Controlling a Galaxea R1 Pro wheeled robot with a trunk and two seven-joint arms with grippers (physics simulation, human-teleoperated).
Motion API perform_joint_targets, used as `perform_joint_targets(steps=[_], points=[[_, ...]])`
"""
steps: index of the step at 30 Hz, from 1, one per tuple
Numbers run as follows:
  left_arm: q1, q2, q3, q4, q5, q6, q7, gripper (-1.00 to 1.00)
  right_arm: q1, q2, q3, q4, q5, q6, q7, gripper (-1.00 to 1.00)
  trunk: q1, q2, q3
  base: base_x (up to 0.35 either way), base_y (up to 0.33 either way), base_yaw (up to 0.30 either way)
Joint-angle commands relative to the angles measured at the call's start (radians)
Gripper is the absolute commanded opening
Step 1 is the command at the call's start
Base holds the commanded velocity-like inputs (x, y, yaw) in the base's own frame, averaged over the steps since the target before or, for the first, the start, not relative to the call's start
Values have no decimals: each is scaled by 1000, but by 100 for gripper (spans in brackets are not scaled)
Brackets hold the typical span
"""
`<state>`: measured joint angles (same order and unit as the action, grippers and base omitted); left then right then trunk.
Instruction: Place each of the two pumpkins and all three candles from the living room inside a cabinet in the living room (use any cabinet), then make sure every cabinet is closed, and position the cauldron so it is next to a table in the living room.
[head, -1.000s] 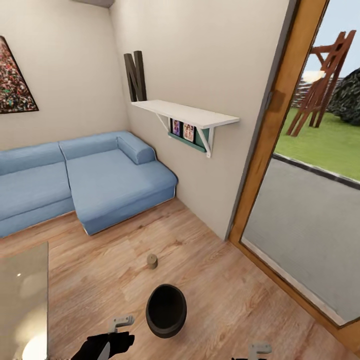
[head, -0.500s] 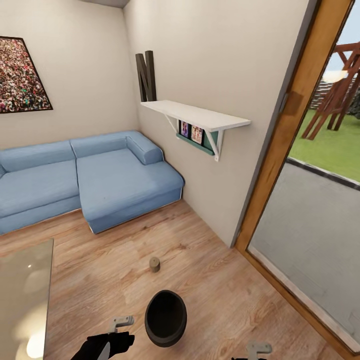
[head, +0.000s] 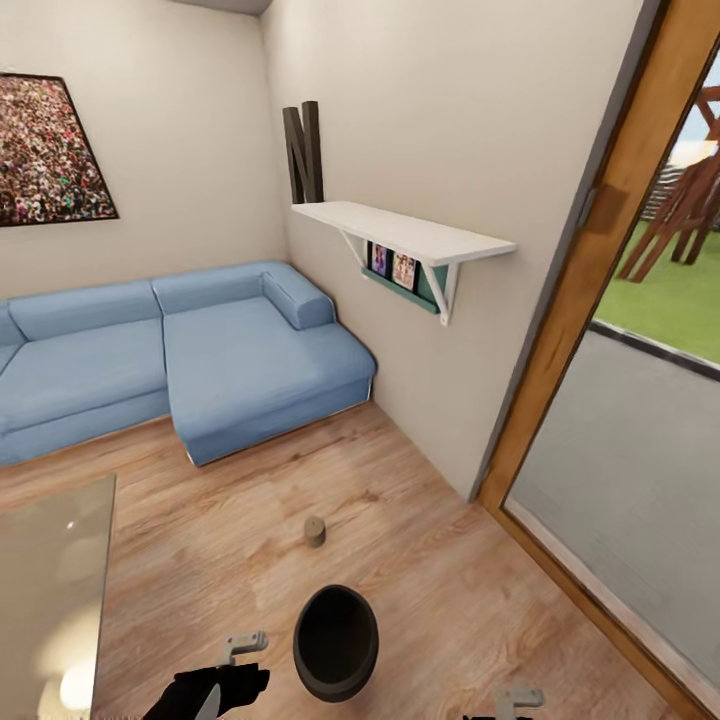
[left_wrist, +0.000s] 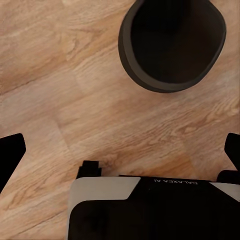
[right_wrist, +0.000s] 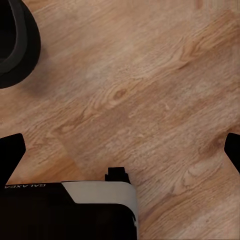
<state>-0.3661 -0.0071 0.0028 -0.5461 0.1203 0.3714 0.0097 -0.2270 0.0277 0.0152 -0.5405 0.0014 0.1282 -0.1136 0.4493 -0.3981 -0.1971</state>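
Cauldron (head: 335, 642), one black pot, stood open-mouthed on the wooden floor (head: 440, 580) directly before us, between our two arms. One candle (head: 315, 531) stood upright on the floor just beyond it, apart from it. One table (head: 50, 590) showed its glossy glass top at the left of the head view, near the cauldron but not touching.

Against the frame a second earlier, our whole view had swung: the sofa, shelf and door frame slid rightward, while cauldron and candle kept their spacing from each other.

Our left gripper (left_wrist: 120, 150) hung over bare floor, its two fingers spread wide at the frame edges, holding nothing; the cauldron lay ahead of it. Our right gripper (right_wrist: 120, 150) was likewise spread wide and empty, the cauldron's rim at one corner.

Farther off we counted one blue corner sofa (head: 190, 350), one white wall shelf (head: 410, 232), one framed picture (head: 45, 150) and one wooden door frame (head: 590, 260).
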Motion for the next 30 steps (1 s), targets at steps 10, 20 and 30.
perform_joint_targets(steps=[10, 20, 30], points=[[-1, 0, 0, -2, 10, 6, 1, 100, 0, 7, 2, -2, 1, 8, -4, 100, 1, -2, -2, 115, -83, 280], [-1, 1, 0, -2, 9, 6, 1, 100, 0, 8, 2, -3, 2, 8, -3, 100, 1, -2, -2, 189, -16, 168], [-1, 1, 0, -2, 9, 6, 1, 100, 0, 9, 2, -2, 2, 7, -3, 100, 1, -2, -2, 99, -35, 9]])
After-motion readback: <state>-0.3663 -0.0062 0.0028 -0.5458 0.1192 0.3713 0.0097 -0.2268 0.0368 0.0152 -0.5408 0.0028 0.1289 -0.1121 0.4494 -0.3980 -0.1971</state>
